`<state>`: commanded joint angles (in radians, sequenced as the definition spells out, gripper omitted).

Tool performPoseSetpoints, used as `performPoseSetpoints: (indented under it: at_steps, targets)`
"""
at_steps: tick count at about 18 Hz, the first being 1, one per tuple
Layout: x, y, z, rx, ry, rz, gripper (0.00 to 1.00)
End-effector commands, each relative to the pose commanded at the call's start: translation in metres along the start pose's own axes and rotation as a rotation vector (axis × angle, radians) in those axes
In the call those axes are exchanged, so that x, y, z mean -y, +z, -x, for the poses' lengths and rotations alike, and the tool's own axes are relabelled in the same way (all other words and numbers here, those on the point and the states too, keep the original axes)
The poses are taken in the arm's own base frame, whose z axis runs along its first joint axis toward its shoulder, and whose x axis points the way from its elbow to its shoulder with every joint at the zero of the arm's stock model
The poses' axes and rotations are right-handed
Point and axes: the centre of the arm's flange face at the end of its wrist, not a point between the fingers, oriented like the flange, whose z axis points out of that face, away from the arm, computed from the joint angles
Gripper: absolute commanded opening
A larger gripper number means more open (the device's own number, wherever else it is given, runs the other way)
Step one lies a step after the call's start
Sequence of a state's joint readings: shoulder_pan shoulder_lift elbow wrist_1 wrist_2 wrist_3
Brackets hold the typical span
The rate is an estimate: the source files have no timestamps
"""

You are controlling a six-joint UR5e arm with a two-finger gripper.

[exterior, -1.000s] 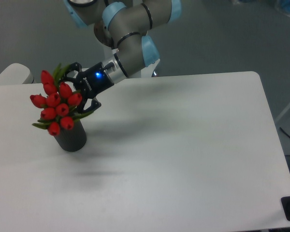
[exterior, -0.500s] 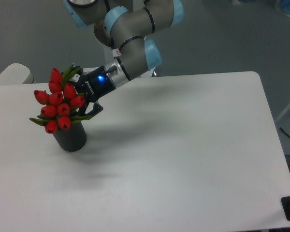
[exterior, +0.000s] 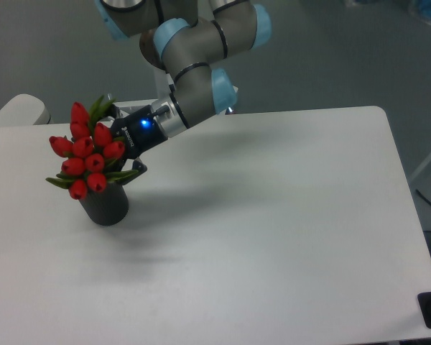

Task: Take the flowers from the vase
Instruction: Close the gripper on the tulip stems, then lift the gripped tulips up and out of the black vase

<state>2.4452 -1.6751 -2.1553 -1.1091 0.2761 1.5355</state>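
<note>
- While the red tulips [exterior: 86, 152] sit in the dark vase [exterior: 106, 205] on the table [exterior: 273, 215], the gripper [exterior: 122, 142] reaches in.
- Its fingers [exterior: 133, 171] flank the bunch; whether they grip it, I cannot tell.

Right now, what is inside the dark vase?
The red flowers stand in the vase, leaning left. Their buds and leaves cover the opening, so the stems and the inside cannot be seen.

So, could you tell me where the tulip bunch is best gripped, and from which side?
Probably low on the bunch of tulips, at the stems and leaves just above the rim of the dark vase, rather than at the buds. Come from the right rear, where the hand already sits: the bunch leans left, so the buds crowd that side and the stems are easier to reach from here.
</note>
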Motion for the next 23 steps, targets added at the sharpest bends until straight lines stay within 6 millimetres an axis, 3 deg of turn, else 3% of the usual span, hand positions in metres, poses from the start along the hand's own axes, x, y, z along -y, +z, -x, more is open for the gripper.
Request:
performPoseSetpoints:
  at_steps: [3,15,20,23]
  targets:
    - [0.011,-0.004,0.003,0.010,0.020,-0.001,0.02]
    - [0.027,-0.027,0.005,0.056,-0.018,-0.048,0.00]
    - [0.047,-0.048,0.006,0.085,-0.031,-0.156,0.00]
    - [0.069,-0.062,0.013,0.097,-0.055,-0.198,0.01]
